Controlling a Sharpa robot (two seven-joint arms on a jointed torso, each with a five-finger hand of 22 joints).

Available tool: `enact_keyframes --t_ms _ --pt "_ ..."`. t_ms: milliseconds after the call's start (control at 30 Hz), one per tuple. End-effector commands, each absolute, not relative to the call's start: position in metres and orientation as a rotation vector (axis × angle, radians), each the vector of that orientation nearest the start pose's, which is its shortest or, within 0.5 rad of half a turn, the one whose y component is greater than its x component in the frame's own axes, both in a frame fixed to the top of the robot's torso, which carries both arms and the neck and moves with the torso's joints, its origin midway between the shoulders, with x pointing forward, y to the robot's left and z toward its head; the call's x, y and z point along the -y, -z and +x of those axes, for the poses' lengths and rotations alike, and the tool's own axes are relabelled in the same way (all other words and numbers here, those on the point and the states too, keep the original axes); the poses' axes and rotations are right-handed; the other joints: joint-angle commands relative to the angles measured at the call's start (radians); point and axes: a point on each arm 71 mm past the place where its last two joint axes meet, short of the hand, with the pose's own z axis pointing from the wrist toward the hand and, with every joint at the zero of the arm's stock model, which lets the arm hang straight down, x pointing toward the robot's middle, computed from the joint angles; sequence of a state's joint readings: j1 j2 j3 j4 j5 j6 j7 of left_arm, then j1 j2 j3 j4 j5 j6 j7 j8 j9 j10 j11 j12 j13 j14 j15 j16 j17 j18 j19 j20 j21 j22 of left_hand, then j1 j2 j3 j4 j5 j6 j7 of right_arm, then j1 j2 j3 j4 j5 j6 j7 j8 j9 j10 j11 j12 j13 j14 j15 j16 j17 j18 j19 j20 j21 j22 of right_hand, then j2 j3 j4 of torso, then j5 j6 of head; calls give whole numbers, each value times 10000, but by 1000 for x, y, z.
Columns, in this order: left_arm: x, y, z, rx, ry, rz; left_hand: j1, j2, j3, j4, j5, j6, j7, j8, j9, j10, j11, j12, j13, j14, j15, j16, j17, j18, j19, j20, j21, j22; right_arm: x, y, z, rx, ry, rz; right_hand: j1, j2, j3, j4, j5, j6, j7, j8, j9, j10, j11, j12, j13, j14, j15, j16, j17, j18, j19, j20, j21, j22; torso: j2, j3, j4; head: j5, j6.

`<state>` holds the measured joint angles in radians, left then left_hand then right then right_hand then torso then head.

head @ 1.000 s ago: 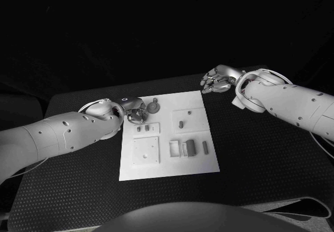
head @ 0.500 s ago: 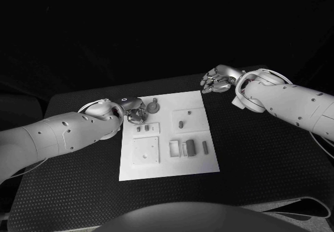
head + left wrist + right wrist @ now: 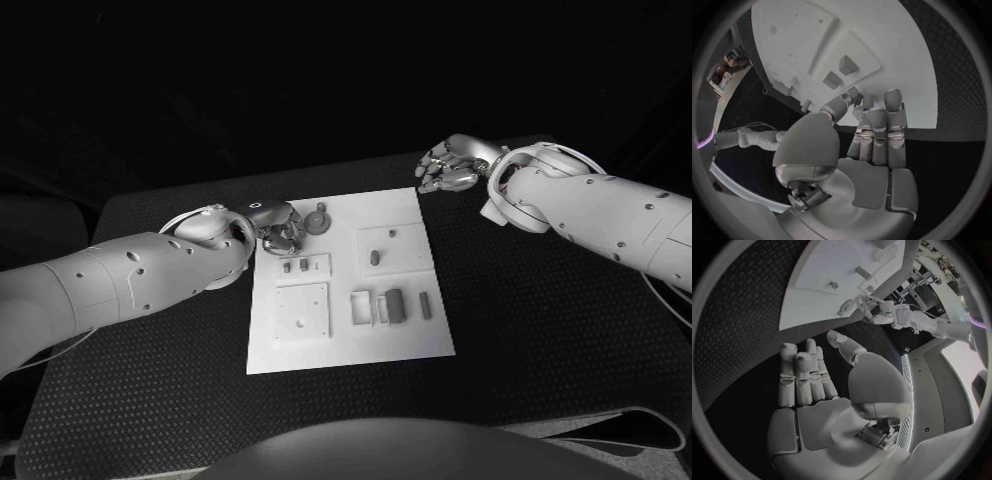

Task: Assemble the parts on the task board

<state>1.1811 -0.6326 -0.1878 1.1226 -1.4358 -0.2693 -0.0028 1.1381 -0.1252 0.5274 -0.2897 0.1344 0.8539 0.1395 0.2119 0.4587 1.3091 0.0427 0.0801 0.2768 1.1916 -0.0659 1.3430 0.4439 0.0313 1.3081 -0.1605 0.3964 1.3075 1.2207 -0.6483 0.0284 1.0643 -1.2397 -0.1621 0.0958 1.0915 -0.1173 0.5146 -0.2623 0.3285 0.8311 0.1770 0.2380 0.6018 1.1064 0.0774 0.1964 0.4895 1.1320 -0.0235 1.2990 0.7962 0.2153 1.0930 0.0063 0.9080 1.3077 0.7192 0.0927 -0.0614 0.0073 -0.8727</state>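
Head view: board laid flat mid-table, both hands near its far end.
Nearest, grey parts (image 3: 391, 305) sit on the task board (image 3: 346, 345); farther, the left hand (image 3: 281, 233) is beside a round part (image 3: 316, 222) on the board. Beyond the far corner, the right hand (image 3: 447, 170) waits curled, empty. Nothing has visibly moved since earlier.

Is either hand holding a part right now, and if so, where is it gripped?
The left hand is at the task board's far left corner by a round part; a hold cannot be told. The right hand holds nothing, fingers apart.
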Motion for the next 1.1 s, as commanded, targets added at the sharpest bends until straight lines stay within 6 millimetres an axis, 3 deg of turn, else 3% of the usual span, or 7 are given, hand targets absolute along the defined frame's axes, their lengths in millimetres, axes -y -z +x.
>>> enact_keyframes --t_ms 33,633,833,1100 --pt "-211 266 525 -18198 5051 2225 21 -125 -73 -4 56 -99 -13 -62 -23 54 12 -28 19 -3 -29 18 17 630 36 -45 -27 200 232 184 568 -17303 -7038 253 -94 10 -4 47 63 -63 129 37 15 155 115 -62 15 -88 13 63 -15 465 0 -81 -32 178 0 9 -5 -7 1" --pt "-221 267 525 -18377 4801 2105 20 -192 -107 -2 59 -93 -21 -23 -12 73 1 -23 61 7 -40 33 49 625 53 -58 -23 202 233 184 567 -17306 -7023 266 -92 12 -3 47 63 -63 129 38 15 156 115 -63 16 -91 13 63 -16 465 -1 -80 -34 178 -2 3 4 -6 1" --pt "-233 266 525 -18220 4658 1969 55 -180 -94 -4 66 -42 -30 22 3 79 -4 -22 81 9 -45 38 63 625 60 -64 -22 202 234 184 568 -17211 -6981 311 -87 15 0 44 63 -63 128 38 15 156 115 -64 17 -91 13 64 -16 465 -1 -81 -34 178 -1 0 -2 3 1" --pt "-256 254 529 -18001 5007 507 312 13 162 -11 69 858 106 568 194 46 37 -48 172 8 -7 21 117 622 55 -47 -37 200 234 182 568 -16962 -6834 261 136 45 63 -139 65 -63 123 42 16 175 106 -59 31 -71 4 83 -16 465 18 -105 -19 184 -6 1 8 25 1"
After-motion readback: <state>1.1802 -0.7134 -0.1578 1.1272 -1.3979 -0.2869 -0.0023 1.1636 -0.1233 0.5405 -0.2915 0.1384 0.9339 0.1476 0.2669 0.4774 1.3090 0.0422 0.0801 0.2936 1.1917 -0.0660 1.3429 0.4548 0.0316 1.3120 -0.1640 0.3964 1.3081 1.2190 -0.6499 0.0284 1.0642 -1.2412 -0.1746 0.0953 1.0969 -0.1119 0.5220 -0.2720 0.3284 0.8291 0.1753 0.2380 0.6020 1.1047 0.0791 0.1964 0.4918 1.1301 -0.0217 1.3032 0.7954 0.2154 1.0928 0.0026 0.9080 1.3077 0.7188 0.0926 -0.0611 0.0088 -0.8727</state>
